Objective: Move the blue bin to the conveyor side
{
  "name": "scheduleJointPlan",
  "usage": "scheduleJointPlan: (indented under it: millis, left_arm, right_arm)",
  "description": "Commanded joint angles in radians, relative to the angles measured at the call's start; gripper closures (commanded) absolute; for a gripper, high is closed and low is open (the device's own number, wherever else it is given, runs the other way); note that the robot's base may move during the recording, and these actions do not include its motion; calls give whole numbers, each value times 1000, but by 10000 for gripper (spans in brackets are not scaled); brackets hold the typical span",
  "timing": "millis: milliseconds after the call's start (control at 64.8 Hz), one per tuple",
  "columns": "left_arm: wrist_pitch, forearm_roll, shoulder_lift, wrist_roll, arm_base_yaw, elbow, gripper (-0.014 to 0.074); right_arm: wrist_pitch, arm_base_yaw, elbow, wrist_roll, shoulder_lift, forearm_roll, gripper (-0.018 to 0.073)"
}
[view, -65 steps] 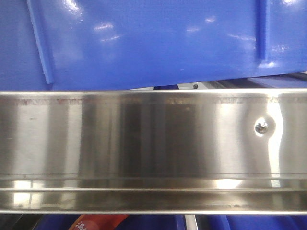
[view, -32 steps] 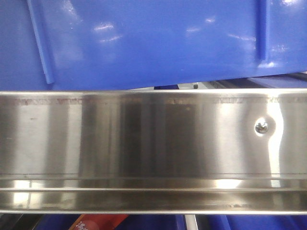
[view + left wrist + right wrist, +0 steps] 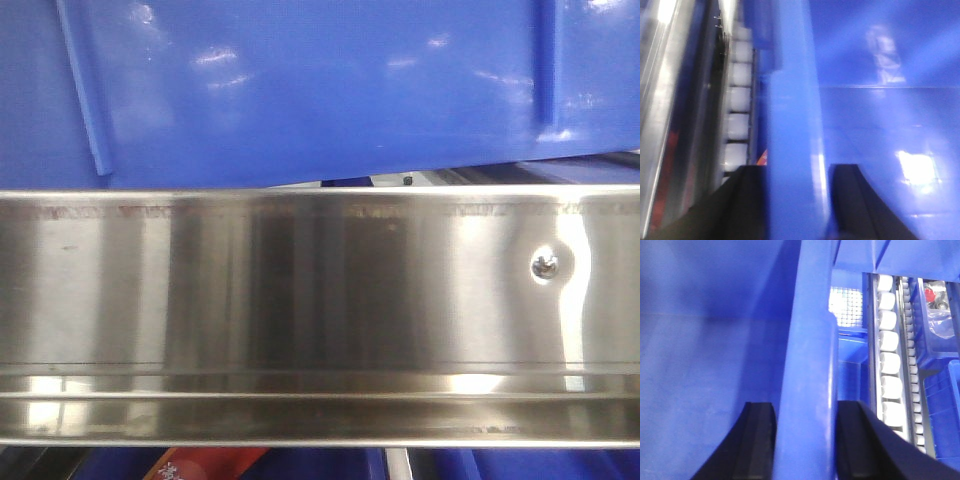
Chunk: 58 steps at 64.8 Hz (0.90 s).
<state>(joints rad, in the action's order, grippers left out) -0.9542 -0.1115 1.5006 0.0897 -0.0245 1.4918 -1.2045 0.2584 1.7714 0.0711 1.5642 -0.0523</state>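
Three views were given to you, and I went through them in order. In the front view, the blue bin (image 3: 320, 90) filled the upper part. Its glossy wall stood just above the steel rail (image 3: 300, 300) (one screw (image 3: 545, 265) showed near the right end of that rail), and its lower edge rose a little toward the right.

In the left wrist view, which was blurred, you saw the left gripper (image 3: 795, 200) astride the thick rim of the bin. Its two black fingers (image 3: 740, 200) pressed on the rim, one inside the bin and one outside, next to the white rollers (image 3: 737, 100).

In the right wrist view, the right gripper (image 3: 805, 440) clamped the rim in the same way, one finger on each face. Rollers and small blue crates (image 3: 945, 390) lay beyond.
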Motion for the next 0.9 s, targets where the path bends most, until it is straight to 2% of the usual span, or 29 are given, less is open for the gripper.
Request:
scheduleJointPlan:
  millis: [0, 756, 880]
  left_arm:
    - [-24, -3, 8, 0, 2, -3, 625]
    - [-24, -3, 8, 0, 2, -1, 615]
    - [-54, -9, 1, 0, 2, 28, 615]
  right_arm:
    - [-17, -6, -12, -13, 1, 13, 648]
    - [-17, -6, -12, -13, -1, 12, 648]
    - [-17, -6, -12, -13, -15, 12, 648]
